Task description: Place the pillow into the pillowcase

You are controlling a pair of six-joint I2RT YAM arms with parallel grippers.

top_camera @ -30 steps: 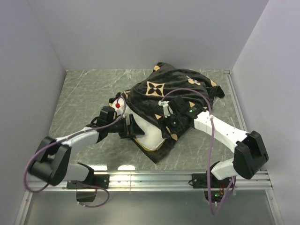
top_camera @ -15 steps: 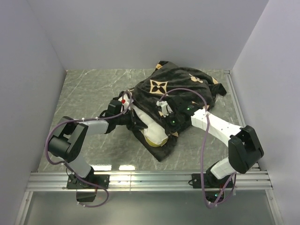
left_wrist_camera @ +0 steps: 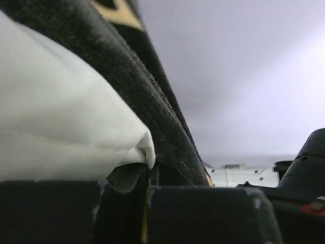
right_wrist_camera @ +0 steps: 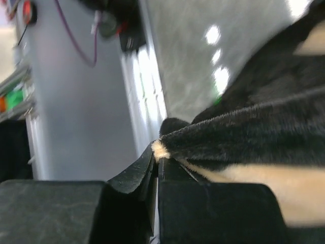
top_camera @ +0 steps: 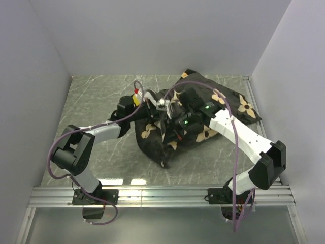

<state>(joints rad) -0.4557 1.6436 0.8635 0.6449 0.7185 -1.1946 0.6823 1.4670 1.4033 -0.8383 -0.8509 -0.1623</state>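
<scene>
Pillow (left_wrist_camera: pixel 61 127): white and bulging against the black pile in the left wrist view, with its corner just above the jaw line; only a little of it shows from above, but much of it is still uncovered
Pillowcase (top_camera: pixel 203 119): a rumpled black heap with tan motifs in the middle of the table (top_camera: pixel 96 107), its near-left end bunched where the two arms meet
Left gripper (left_wrist_camera: pixel 146 195): clamped tight at the mouth of the sleeve; the dark hem and an olive flap both run into the seam between the jaws, so it seems to hold the hem, but I cannot tell whether the pillow's band is caught with it
Right gripper (right_wrist_camera: pixel 156 175): pinched shut on a fold of the pillowcase edge, with a tan tuft right at the seam and the fabric stretching away to the right
Step in hand: still under way, with both arms holding the open end and lifting it while much of the cushion is still outside
Next move calls for: opening both grippers to let go of the lifted fabric
Watch for: dragging the cushion along if the left jaws do hold its band
</scene>
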